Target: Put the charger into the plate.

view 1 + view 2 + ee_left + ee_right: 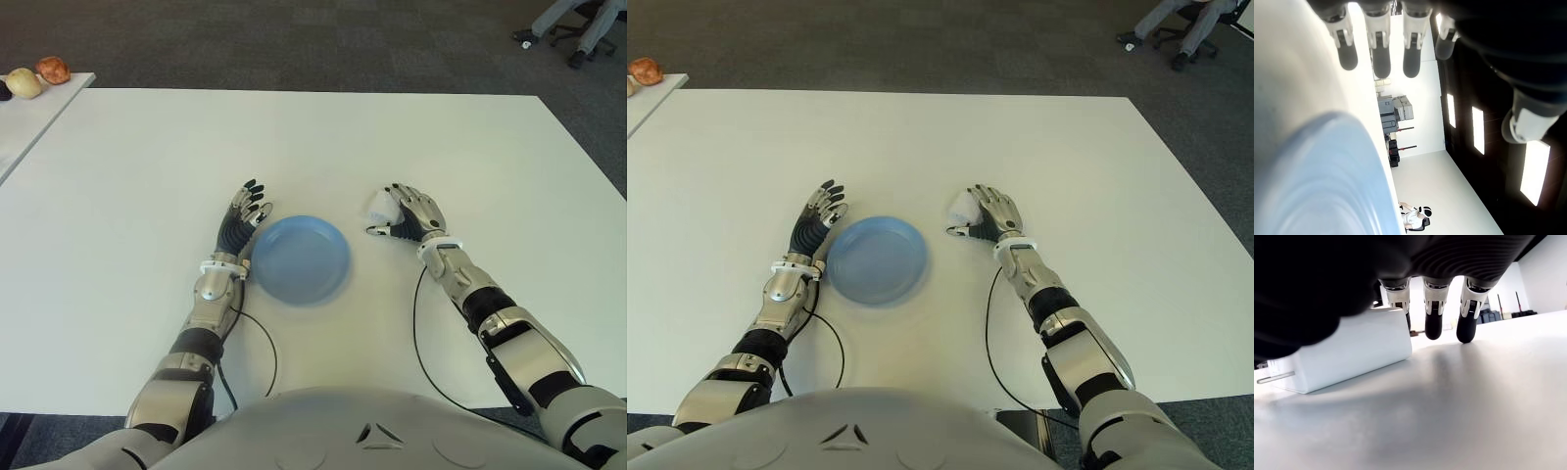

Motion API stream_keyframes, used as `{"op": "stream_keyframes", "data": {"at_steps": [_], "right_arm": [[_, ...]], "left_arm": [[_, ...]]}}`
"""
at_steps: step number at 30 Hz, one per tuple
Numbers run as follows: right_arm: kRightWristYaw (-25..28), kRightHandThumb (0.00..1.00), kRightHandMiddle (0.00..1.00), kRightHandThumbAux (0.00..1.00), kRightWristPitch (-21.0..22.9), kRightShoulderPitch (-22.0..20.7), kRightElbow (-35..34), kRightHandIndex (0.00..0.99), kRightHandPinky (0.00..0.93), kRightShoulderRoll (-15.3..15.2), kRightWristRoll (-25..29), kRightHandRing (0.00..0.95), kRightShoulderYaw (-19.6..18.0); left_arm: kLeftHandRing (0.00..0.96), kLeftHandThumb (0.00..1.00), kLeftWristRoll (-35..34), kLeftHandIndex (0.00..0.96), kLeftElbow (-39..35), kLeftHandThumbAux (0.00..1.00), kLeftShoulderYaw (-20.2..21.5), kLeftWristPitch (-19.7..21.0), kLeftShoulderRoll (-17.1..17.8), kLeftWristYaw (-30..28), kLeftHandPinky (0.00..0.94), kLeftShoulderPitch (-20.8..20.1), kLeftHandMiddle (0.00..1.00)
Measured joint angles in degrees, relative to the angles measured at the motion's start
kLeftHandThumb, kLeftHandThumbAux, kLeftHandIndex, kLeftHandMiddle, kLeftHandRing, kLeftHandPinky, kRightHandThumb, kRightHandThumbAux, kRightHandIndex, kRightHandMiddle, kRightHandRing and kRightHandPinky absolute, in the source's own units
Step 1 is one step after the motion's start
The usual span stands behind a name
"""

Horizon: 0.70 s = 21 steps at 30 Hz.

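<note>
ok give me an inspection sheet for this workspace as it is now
surface: white table, mostly bare.
job's things: blue plate holds nothing; white charger lies on the table to its right.
clutter: three round items on a side table, far left.
grippers: right hand over the charger, fingers not closed on it; left hand open, left of the plate.
cables: black cable runs from each forearm.
surroundings: grey carpet; a seated person's legs far right.

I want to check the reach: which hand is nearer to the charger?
Right. The right hand is at the charger, fingers over it; the left hand is beyond the plate, on its far side.
</note>
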Motion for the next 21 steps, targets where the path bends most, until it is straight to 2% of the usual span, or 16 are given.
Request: {"op": "stream_keyframes", "data": {"at_steps": [3,5,8,9,11,13,17,21], "right_arm": [[-1.12,0.521,0.221,0.388,-1.12,-0.13,0.51,0.151,0.448,0.01,0.29,0.304,-0.18],[-1.45,0.629,0.325,0.444,-1.8,-0.19,0.8,0.255,0.47,0.02,0.71,0.368,-0.32],[-1.72,0.694,0.425,0.477,-2.94,-0.34,0.9,0.332,0.537,0.14,1.74,0.453,-0.72],[-1.72,0.703,0.44,0.48,-3.18,-0.5,0.91,0.343,0.55,0.14,1.97,0.468,-0.8],[-1.71,0.715,0.518,0.609,-3.6,-0.77,1.02,0.392,0.63,0.13,2.11,0.55,-0.89],[-1.67,0.72,0.567,0.652,-4.26,-0.99,1.05,0.41,0.667,0.12,2.37,0.596,-0.98],[-1.62,0.727,0.647,0.687,-5.46,-1.4,1.18,0.428,0.715,0.09,2.67,0.663,-0.98],[-1.51,0.729,0.69,0.694,-5.96,-1.63,1.36,0.433,0.715,0.0,2.65,0.698,-0.85]], "left_arm": [[0.15,0.0,0.0,0.07,0.0,0.496,0.01,-0.01,-0.01,0.0,0.149,0.0,0.157],[0.144,0.0,-0.01,0.061,0.0,0.493,0.02,0.0,-0.01,0.0,0.145,0.0,0.148],[0.14,0.0,0.0,0.058,0.0,0.493,0.02,0.01,-0.01,0.0,0.143,0.01,0.143],[0.14,0.0,0.0,0.058,0.0,0.493,0.02,0.01,-0.01,0.0,0.143,0.01,0.142],[0.14,0.0,0.01,0.06,-0.01,0.495,0.02,0.02,-0.01,0.0,0.141,0.01,0.145],[0.143,0.0,0.02,0.063,-0.01,0.497,0.02,0.02,-0.01,0.0,0.142,0.01,0.148],[0.14,0.0,0.05,0.064,-0.02,0.495,0.02,0.02,0.0,0.01,0.13,0.02,0.147],[0.134,0.0,0.07,0.058,-0.02,0.494,0.01,0.03,0.01,0.01,0.126,0.02,0.139]]}}
